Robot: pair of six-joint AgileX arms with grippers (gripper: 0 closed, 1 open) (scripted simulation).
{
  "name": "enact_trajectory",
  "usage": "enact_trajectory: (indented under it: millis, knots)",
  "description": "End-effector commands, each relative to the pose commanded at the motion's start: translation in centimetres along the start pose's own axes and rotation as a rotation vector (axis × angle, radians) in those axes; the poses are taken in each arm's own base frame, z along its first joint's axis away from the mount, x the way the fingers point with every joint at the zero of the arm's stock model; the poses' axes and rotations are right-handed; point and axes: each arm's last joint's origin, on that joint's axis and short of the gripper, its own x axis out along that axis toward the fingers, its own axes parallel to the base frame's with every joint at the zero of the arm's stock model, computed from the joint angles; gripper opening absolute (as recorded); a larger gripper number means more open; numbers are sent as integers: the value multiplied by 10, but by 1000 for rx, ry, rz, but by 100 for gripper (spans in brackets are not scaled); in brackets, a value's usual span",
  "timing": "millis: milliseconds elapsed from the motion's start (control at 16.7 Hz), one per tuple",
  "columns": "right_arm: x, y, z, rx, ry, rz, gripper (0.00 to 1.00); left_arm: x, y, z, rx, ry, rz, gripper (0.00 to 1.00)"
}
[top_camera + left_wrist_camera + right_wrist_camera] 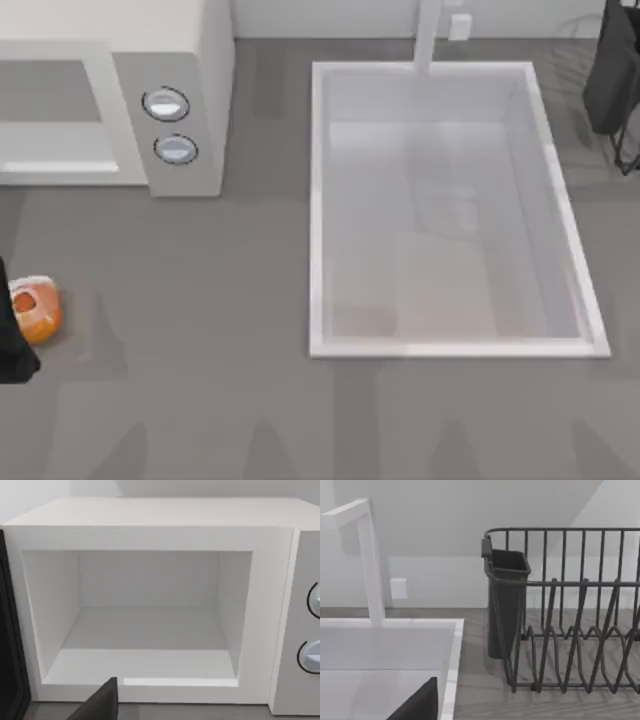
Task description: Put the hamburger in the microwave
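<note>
We count one hamburger (35, 309) on the counter (200, 380), one microwave (120, 100) bearing two round knobs (166, 105), and one white sink basin (450, 210) with one faucet (428, 35). We also count one dark wire dish rack (570, 630), holding one dark utensil cup (505, 600).

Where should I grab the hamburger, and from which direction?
Pinch the hamburger across its rounded sides, probably coming from above: it sits flat on the counter at the top view's left edge, patch upward. The left arm's dark body overlaps it there. The microwave cavity stands open nearby.
</note>
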Motion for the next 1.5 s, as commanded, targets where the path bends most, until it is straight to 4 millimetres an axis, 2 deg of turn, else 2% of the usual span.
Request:
enact_trajectory:
  millis: [300,480,660,780,900,1200,1380,1500]
  knots:
    - [0,0,0,0,0,0,100,1,0,9,56,63,2,100]
    - [0,0,0,0,0,0,100,6,1,30,194,205,-12,100]
    - [0,0,0,0,0,0,100,25,2,58,394,402,-66,100]
    - [0,0,0,0,0,0,100,49,4,70,536,576,-143,100]
    - [0,0,0,0,0,0,100,82,5,69,665,774,-260,100]
    - [0,0,0,0,0,0,100,166,10,43,905,1140,-633,100]
    - [0,0,0,0,0,0,100,198,13,24,984,1255,-840,100]
    - [0,0,0,0,0,0,100,213,15,16,1015,1294,-942,100]
